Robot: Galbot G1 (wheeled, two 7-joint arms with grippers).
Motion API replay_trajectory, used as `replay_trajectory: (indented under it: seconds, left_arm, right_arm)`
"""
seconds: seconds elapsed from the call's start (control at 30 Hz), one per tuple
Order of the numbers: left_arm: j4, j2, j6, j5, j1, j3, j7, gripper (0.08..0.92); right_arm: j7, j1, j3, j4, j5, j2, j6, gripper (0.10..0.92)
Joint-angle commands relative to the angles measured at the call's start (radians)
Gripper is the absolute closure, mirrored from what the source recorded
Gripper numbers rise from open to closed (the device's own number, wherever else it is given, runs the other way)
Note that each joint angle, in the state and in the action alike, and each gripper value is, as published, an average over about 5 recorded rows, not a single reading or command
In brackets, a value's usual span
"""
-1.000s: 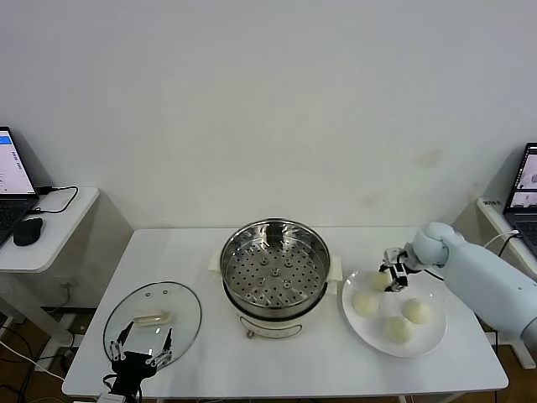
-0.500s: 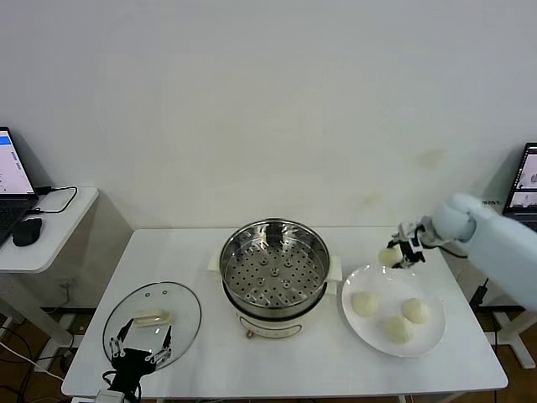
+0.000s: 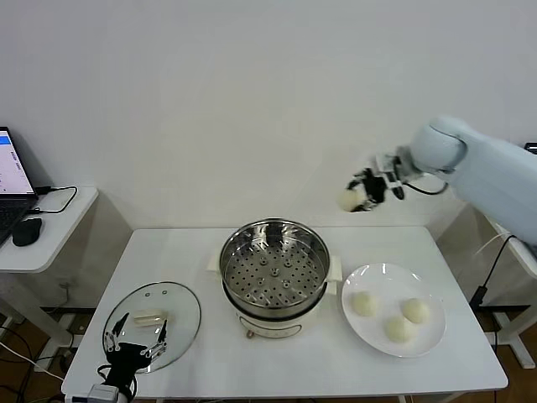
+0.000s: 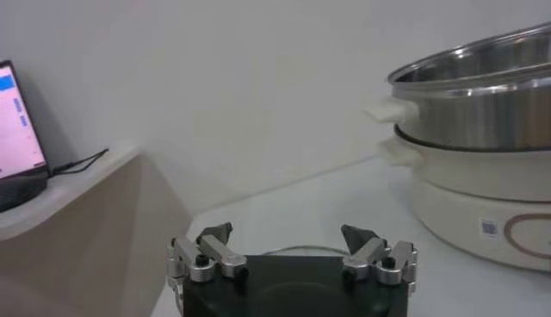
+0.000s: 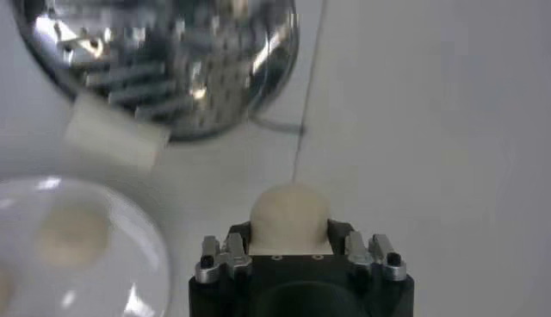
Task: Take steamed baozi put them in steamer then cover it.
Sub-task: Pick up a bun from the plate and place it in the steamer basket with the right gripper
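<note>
right pincer (image 3: 359, 197): clamps one baozi (image 3: 349, 200) high, clearing steamer (image 3: 274, 267) rim | plate (image 3: 428, 340): three buns wait | left pincer (image 3: 134, 347): spread wide, idle beside glass lid (image 3: 180, 306)

Four steamed baozi show in all: three (image 3: 364, 304) (image 3: 414, 310) (image 3: 398, 328) lie on one white plate (image 3: 432, 342), and one baozi (image 3: 349, 200) is clamped in the right hand (image 3: 362, 192). There is one steamer (image 3: 274, 275), one glass lid (image 3: 152, 323), two hands counting the left hand (image 3: 132, 351), two surfaces (image 3: 470, 374) (image 3: 50, 243), two laptops (image 3: 12, 172) and one mouse (image 3: 27, 229).
</note>
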Motion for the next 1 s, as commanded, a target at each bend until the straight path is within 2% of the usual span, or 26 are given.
replay_trajectory:
  seconds: [0.03,0.3,0.67,1.0]
  left_arm:
    - [0.0,0.001,0.0,-0.003,0.0,-0.008,0.0,0.177]
    - [-0.002,-0.002,-0.005,-0.001,0.007,-0.029,-0.002,0.177]
    - [0.0,-0.017,-0.01,0.003,0.008,-0.031,-0.005,0.177]
    - [0.0,-0.022,-0.01,0.004,0.006,-0.032,-0.005,0.177]
  right_arm:
    - [0.03,0.097,-0.112,-0.008,0.092,0.199,0.052,0.457]
    - [0.042,0.005,-0.152,-0.064,-0.043,0.294,0.237,0.455]
    - [0.064,-0.06,-0.176,-0.104,-0.329,0.305,0.473,0.448]
    - [0.094,-0.127,-0.159,-0.175,-0.461,0.31,0.573,0.448]
